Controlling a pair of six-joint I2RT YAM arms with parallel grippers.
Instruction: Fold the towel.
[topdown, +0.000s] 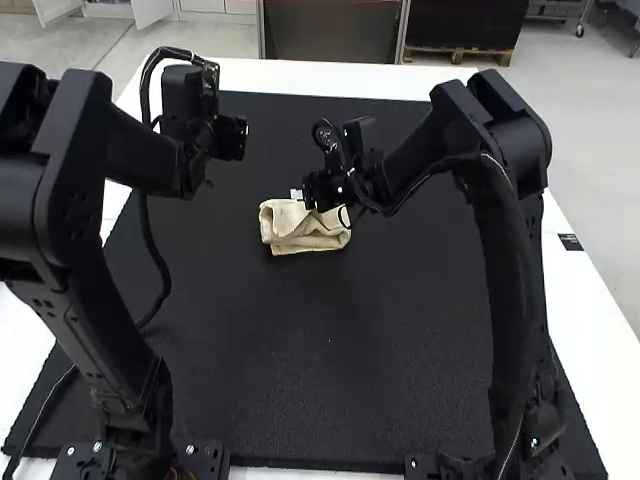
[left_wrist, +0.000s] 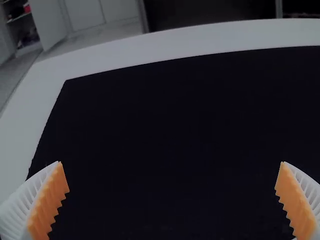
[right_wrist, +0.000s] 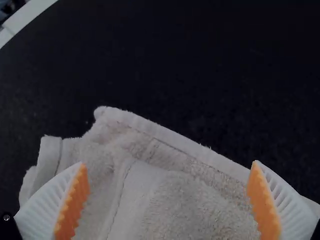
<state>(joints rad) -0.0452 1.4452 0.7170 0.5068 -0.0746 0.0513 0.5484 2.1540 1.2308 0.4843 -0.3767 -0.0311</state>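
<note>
A cream towel lies bunched into a small folded bundle, a little beyond the middle of the black mat. My right gripper is over the towel's far side. In the right wrist view the towel lies in layers below and between the spread fingers of my right gripper, which is open. My left gripper hangs above the mat, to the left of the towel and farther back. In the left wrist view my left gripper is open, with dark mat between its fingers.
The black mat covers most of the white table, whose white edge runs around it. A cable hangs from the left arm down to the mat's left part.
</note>
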